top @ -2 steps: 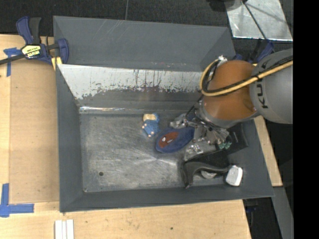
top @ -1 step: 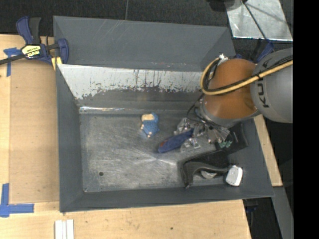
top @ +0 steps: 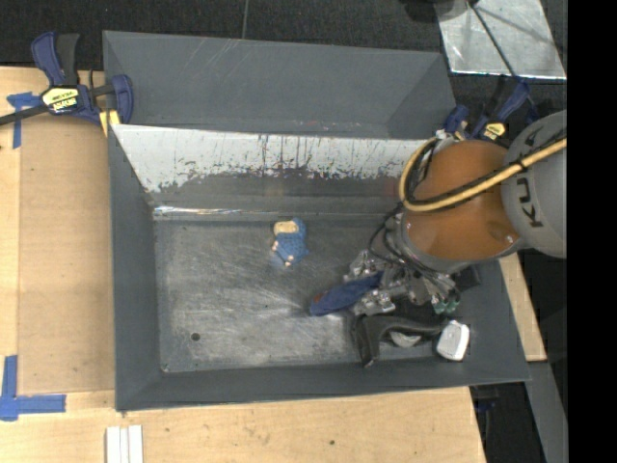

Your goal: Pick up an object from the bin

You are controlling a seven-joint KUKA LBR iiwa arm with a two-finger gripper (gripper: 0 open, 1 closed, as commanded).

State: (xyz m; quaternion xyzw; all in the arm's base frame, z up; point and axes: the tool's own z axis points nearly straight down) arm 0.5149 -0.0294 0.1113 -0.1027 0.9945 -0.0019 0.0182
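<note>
Camera view, from above and a little to one side: the grey metal bin (top: 135,287) has a scuffed floor with most of it bare, and the few things in it sit toward the right half. The arm comes in from the right, its wrist under a rounded orange cover (top: 458,210) with a yellow cable (top: 463,196) looped across the top. Below that cover the gripper (top: 386,292) is down low in the bin's near right corner. Whether it is spread apart or closed up I cannot tell, because the metal parts there run together with the clutter under them.

Nearest to it is a dark blue piece (top: 333,300), long and flattish, lying tilted on the floor. Its right end reaches up against the gripper, though I cannot say whether the two touch. Just in front of the gripper, closer to the near wall, lies a black lump (top: 386,338) with a curved outline, and a small white block (top: 453,340) sits at its right end, against the sloping right wall.

Well apart from all that, near the middle of the floor and toward the back wall, a little blue and yellow toy (top: 288,241) lies on its own.
</note>
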